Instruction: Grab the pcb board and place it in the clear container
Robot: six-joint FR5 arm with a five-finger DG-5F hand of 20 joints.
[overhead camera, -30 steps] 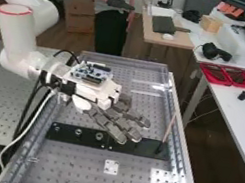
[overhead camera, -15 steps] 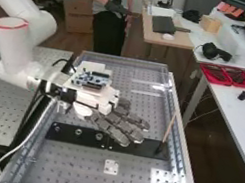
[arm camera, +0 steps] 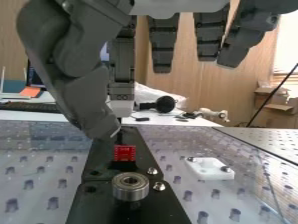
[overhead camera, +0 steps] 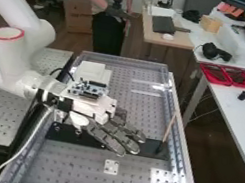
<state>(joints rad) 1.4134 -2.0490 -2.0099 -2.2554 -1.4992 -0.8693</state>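
Wrist view | small red pcb board (arm camera: 124, 152) on black bar (arm camera: 159, 212), probably raised there to leave its sides pinchable | silver bearing (arm camera: 130, 192) near it, a likely snag | hand (arm camera: 163, 42) holds nothing, fingers straight and slightly spread, thumb apart, presumably making room | white plate (arm camera: 210, 169) off the bar, apparently screwed down

You have a shiny, smooth metal ring bearing (arm camera: 130, 186), a satin black plate (arm camera: 93, 200) and a matt white plastic block (arm camera: 209, 170). Your hand (overhead camera: 107, 137) looks matt grey; the bench cover (overhead camera: 167, 179) is glossy clear plastic, the wall panelling (arm camera: 186, 85) smooth, grained wood.
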